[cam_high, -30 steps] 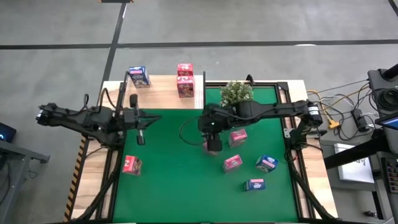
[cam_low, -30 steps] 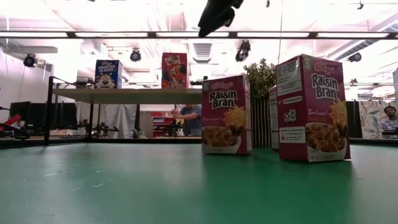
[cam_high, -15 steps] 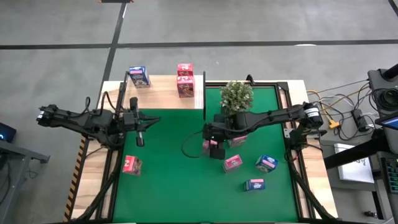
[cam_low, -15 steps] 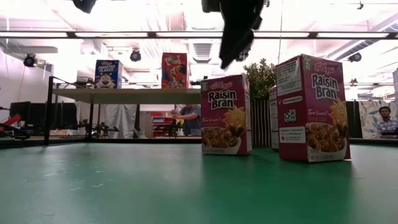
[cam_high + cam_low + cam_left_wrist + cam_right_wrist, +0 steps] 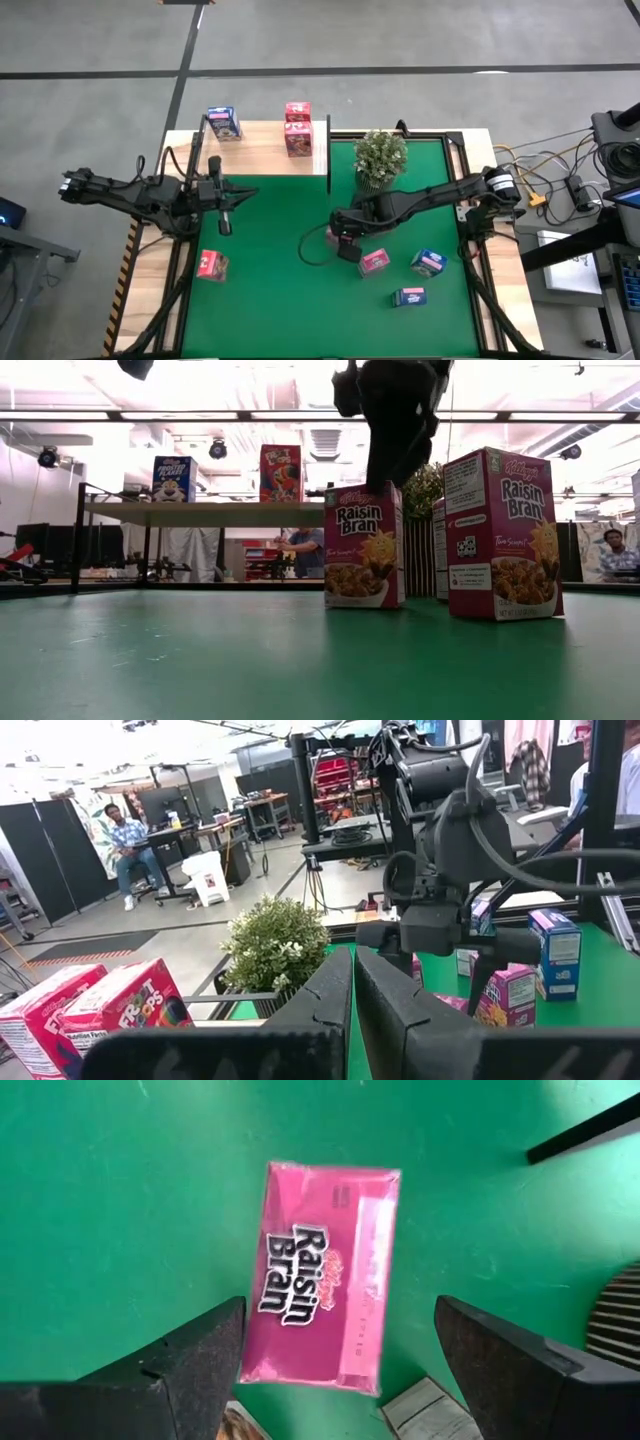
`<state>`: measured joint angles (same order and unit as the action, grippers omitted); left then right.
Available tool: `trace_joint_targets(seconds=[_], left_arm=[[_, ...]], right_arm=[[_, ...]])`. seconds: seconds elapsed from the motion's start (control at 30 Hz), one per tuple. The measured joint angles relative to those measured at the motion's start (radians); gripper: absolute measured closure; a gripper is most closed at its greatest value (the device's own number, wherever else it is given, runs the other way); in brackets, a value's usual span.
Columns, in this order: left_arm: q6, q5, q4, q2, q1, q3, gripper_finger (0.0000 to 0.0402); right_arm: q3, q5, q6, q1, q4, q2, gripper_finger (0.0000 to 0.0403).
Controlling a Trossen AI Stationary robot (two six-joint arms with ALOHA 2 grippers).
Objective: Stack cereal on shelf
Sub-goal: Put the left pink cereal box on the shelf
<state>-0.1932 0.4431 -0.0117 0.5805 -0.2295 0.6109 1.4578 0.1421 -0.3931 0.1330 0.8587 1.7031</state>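
Note:
A pink Raisin Bran cereal box [image 5: 325,1270] stands upright on the green mat [image 5: 270,290]. My right gripper [image 5: 340,1380] hangs open just above it, pointing steeply down, one finger on either side of the box top [image 5: 363,490] without touching it. A second pink cereal box [image 5: 500,535] stands close by. The shelf [image 5: 265,155] at the far left carries a blue box [image 5: 223,123] and two pink boxes [image 5: 297,138]. My left gripper [image 5: 225,205] waits shut and level near the table's left edge.
A potted green plant [image 5: 380,155] stands just beyond the right arm. More boxes lie on the mat: pink [image 5: 373,262], blue [image 5: 428,263], blue [image 5: 408,296]. Another pink box [image 5: 211,264] lies on the mat at the left. A black cable [image 5: 305,250] loops by the gripper.
My right gripper has come down from well above the mat to just over the upright pink box, drifting slightly toward the near edge and rolling about its own axis. No box has moved.

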Motion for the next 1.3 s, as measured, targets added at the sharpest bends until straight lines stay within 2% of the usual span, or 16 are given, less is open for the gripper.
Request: trace_joint_targets(seconds=[0.13, 0.37, 0.57, 0.87, 1.3], left_arm=[[0.000, 0.000, 0.000, 0.000, 0.000, 0.000, 0.0402], [0.000, 0.000, -0.005, 0.000, 0.000, 0.000, 0.0402], [0.000, 0.000, -0.004, 0.000, 0.000, 0.000, 0.0402], [-0.002, 0.000, -0.004, 0.000, 0.000, 0.000, 0.0402], [-0.004, -0.001, -0.004, 0.000, 0.000, 0.000, 0.0402]], right_arm=[[-0.041, 0.000, 0.005, 0.000, -0.052, 0.000, 0.0110], [-0.052, -0.001, 0.011, 0.000, -0.079, 0.000, 0.0183], [-0.042, -0.011, 0.011, 0.000, -0.080, 0.000, 0.0220], [0.013, -0.011, 0.039, 0.000, -0.076, -0.008, 0.0231], [0.257, -0.010, 0.198, -0.064, -0.087, -0.001, 0.0232]])
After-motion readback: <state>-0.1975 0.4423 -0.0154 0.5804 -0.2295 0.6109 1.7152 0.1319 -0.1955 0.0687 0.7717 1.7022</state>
